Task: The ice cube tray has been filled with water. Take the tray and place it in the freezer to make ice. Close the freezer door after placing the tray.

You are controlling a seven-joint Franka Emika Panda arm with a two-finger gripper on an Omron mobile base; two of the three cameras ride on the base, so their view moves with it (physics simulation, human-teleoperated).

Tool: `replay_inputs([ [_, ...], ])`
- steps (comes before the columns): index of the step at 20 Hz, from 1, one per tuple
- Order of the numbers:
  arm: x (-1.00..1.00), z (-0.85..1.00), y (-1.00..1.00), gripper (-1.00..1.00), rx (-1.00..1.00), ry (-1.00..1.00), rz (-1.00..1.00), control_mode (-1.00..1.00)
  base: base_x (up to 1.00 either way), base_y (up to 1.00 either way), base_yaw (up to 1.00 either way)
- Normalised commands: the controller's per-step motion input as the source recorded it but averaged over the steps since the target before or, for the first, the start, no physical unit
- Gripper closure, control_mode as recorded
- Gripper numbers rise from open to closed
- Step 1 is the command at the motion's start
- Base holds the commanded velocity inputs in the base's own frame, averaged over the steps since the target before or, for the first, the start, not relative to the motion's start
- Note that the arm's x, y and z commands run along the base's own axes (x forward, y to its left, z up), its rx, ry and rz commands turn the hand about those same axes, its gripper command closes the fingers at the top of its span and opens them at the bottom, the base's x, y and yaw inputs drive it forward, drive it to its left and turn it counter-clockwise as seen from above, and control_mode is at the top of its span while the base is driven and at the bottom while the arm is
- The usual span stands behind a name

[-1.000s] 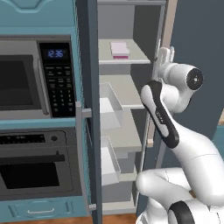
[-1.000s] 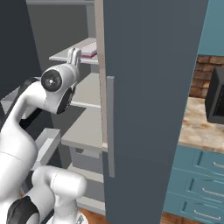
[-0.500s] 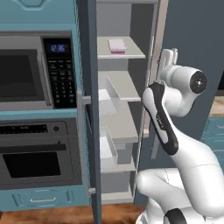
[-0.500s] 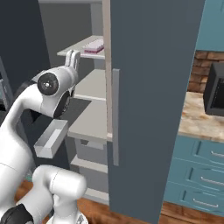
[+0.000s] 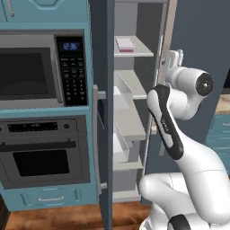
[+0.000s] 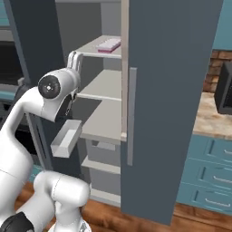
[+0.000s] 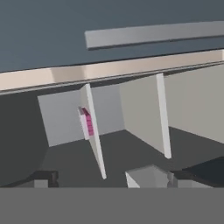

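The ice cube tray (image 5: 125, 44) lies flat on the upper white shelf inside the freezer (image 5: 131, 90), pale on top with a pink edge. From the right base view the ice cube tray (image 6: 108, 44) sits on that same top shelf of the freezer (image 6: 100, 85). The freezer door (image 5: 103, 112) stands wide open, seen edge-on with its silver handle (image 5: 95, 134). My gripper (image 5: 175, 57) hangs outside the freezer's right edge, below the tray's shelf, open and holding nothing. In the rolled hand view the gripper (image 7: 111, 179) faces the shelves, and the ice cube tray (image 7: 87, 122) shows as a pink sliver.
A black microwave (image 5: 31, 72) and oven (image 5: 40, 157) stand left of the open door. White bins (image 5: 120, 96) hang on the door's inside. The wider right fridge door (image 6: 167, 90) is closed, with a counter (image 6: 213, 118) and blue drawers (image 6: 208, 181) beyond it.
The whole picture has shifted in both base views, so the base has driven. The arm keeps much the same pose and the tray stays on its shelf.
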Motion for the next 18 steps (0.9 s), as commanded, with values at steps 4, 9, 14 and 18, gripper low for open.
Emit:
replay_inputs([
  [4, 0.0, 0.0, 0.0, -1.0, 0.0, 0.0, 0.0, 1.0, -0.36, 0.42, -0.09],
  [9, 0.0, 0.0, 0.0, -1.0, 0.0, 0.0, 0.0, 1.0, -0.57, 0.01, -0.08],
  [14, 0.06, 0.0, 0.0, -1.0, 0.0, 0.1, 0.0, -1.0, 0.0, 0.0, 0.0],
  [18, 0.08, 0.0, 0.0, -1.0, 0.0, 0.17, 0.0, -1.0, 0.0, 0.0, 0.0],
])
